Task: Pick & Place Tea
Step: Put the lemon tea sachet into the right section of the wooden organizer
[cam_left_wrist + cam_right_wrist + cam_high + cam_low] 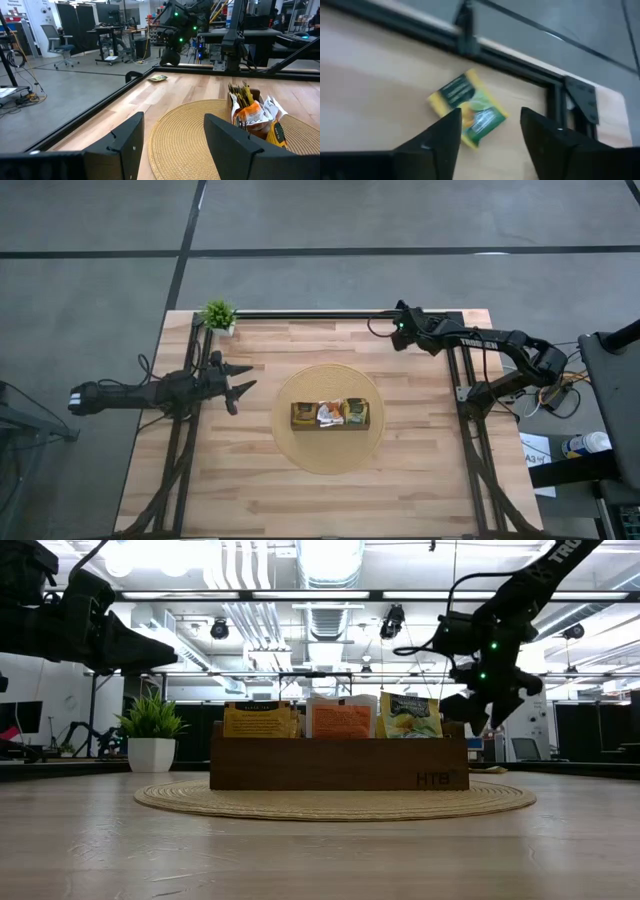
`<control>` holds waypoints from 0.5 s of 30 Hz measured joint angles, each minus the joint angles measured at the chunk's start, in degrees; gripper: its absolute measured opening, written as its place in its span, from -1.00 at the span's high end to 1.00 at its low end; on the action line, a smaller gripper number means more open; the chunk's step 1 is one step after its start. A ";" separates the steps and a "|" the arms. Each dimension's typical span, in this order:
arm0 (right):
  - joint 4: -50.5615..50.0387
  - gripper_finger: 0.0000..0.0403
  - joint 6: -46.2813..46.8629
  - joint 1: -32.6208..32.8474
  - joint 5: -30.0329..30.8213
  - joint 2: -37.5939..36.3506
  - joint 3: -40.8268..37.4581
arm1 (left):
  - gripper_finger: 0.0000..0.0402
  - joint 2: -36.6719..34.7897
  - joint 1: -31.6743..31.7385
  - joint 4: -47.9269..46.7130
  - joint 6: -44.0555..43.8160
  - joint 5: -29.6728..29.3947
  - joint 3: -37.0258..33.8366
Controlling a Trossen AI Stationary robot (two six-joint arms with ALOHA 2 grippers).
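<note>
A dark green and yellow tea sachet [467, 109] lies flat on the wood by the table's far edge rail; it also shows as the same sachet [158, 78] in the left wrist view. My right gripper [490, 132] hovers over it, open, fingers on either side and apart from it; from overhead it is the right gripper [399, 332]. More sachets stand upright in the long brown tray [333, 416]: yellow sachets [258, 720], orange ones [342, 720] and green-yellow ones [410, 715]. My left gripper [240, 388] waits open, left of the tray.
The tray stands on a round woven mat [300, 445] at the table's middle. A small potted plant [218, 315] sits at the far left corner. A black rail [410, 37] runs along the far edge, just behind the loose sachet. Bare wood lies near the front edge.
</note>
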 joint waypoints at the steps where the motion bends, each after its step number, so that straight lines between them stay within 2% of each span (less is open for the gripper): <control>1: -0.04 -0.05 1.54 -0.41 0.26 -0.02 0.00 | -0.01 0.00 0.00 0.00 0.00 0.02 0.01; 4: 0.30 -0.18 4.13 -2.02 -3.10 0.07 0.00 | -0.01 0.00 0.02 0.00 0.00 -0.01 0.00; 7: 1.98 -0.27 1.28 -3.48 -6.84 0.44 -0.02 | -0.01 0.00 0.02 0.00 0.00 0.00 0.02; 10: 3.41 -0.31 -4.31 -3.80 -9.19 0.26 0.12 | -0.01 0.00 0.02 0.00 -0.02 0.00 0.00; 15: 2.96 -0.34 -4.72 -3.64 -10.33 0.20 1.94 | -0.01 0.00 0.02 0.00 0.00 0.02 0.01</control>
